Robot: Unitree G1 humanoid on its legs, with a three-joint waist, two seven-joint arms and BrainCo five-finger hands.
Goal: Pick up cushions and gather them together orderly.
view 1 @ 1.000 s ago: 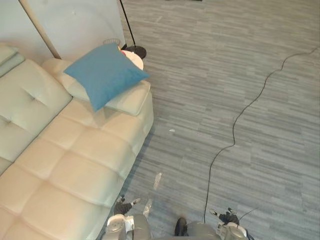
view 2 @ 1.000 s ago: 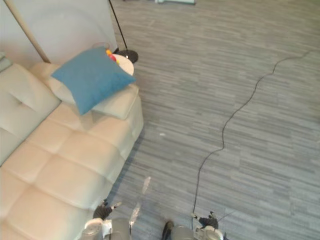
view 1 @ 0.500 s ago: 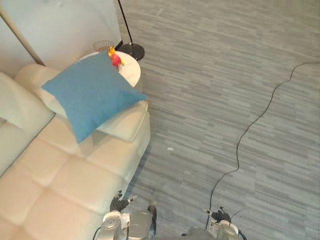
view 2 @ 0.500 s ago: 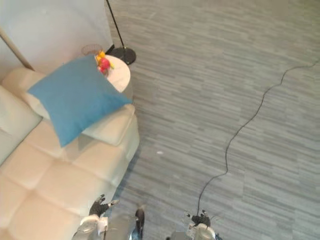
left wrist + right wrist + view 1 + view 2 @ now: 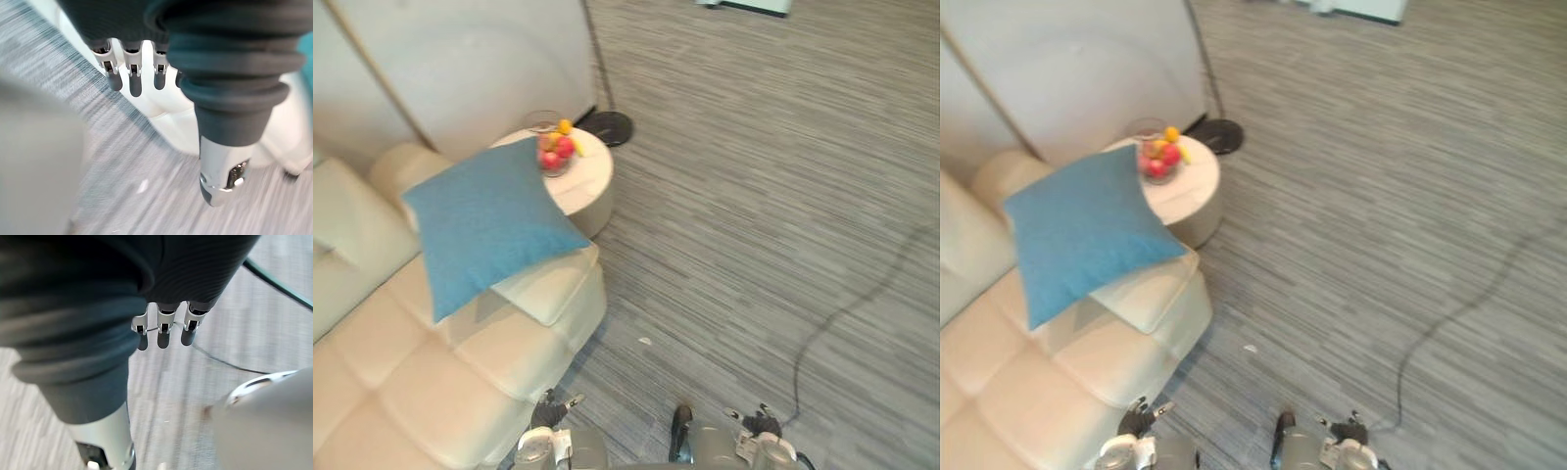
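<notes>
A blue cushion [image 5: 484, 230] leans tilted on the cream sofa's armrest [image 5: 543, 294], at the left of the head views. Both hands hang low at the bottom edge, far from it. My left hand [image 5: 551, 412] sits beside the sofa's front corner, fingers [image 5: 134, 81] straight and holding nothing. My right hand [image 5: 759, 424] hovers over the floor, fingers [image 5: 164, 333] relaxed and empty.
A cream tufted sofa [image 5: 401, 392] fills the lower left. Behind its armrest stands a round white side table [image 5: 582, 181] with a fruit bowl [image 5: 555, 155]. A floor lamp's black base [image 5: 609, 125] sits by the wall. Grey carpet [image 5: 773, 196] spreads to the right.
The camera has swung, so the whole scene shifted: the side table and fruit bowl now show fully and the cushion sits lower. Both hands stay low and empty.
</notes>
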